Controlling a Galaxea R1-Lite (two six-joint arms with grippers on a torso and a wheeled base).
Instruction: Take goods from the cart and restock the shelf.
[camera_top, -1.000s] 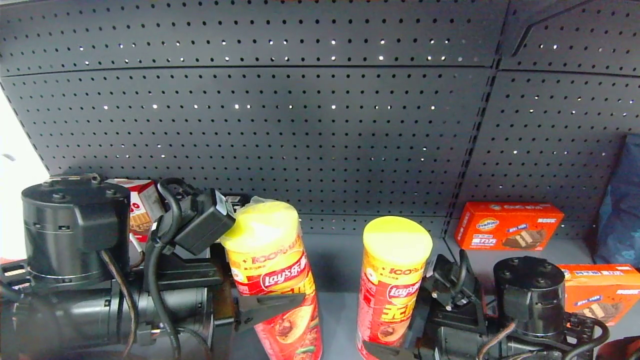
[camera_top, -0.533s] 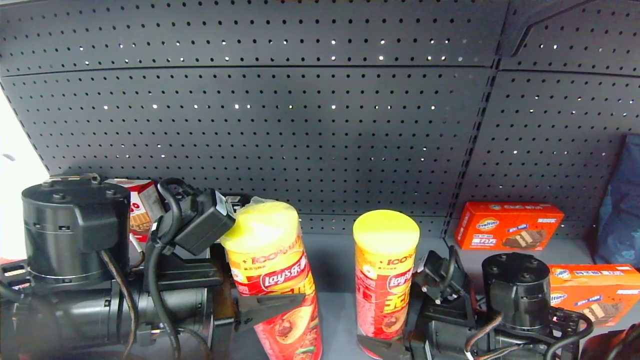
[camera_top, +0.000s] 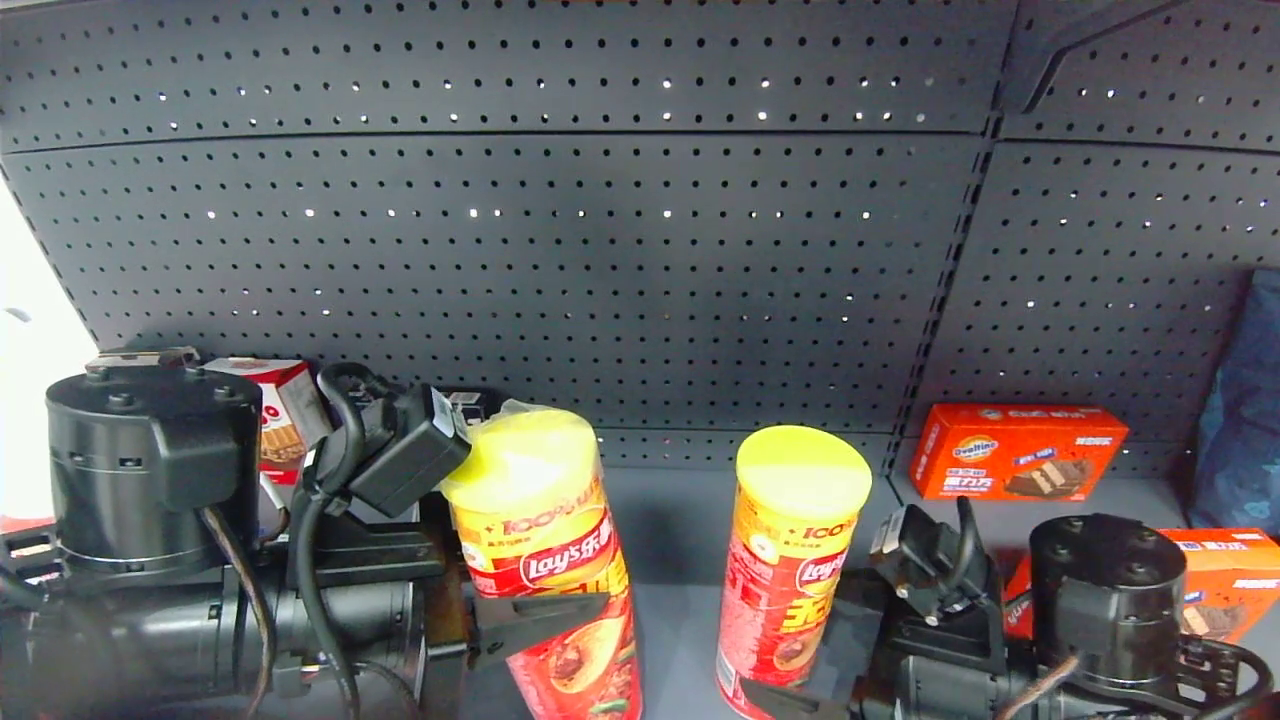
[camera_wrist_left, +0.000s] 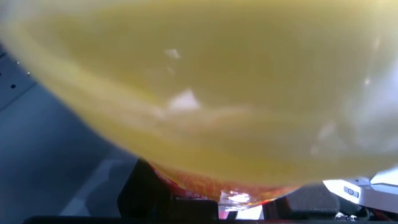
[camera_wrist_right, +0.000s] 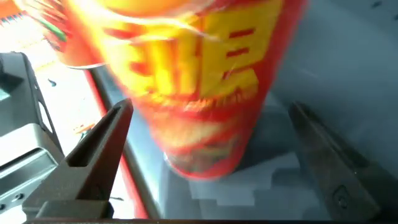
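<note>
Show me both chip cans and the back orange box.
left chip can (camera_top: 540, 560), head view, on its label.
right chip can (camera_top: 803, 470), head view, on its yellow lid.
back orange box (camera_top: 1015, 452), head view, on its front face.

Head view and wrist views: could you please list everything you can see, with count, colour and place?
Cans: 2, red with yellow lids, mid-shelf; left can, right can.
Orange boxes: 2, right part of the shelf; one at the back, one nearer, partly behind the right arm.
Red-and-white box: 1, back left, behind the left arm.
Blue pack: 1, dark blue, right edge.
Shelf: 1, grey, under the goods.
Pegboard: dark grey, behind the shelf.
Left gripper: 1, black, shut on left can.
Right gripper: 1, black, open, fingers either side of right can.
</note>
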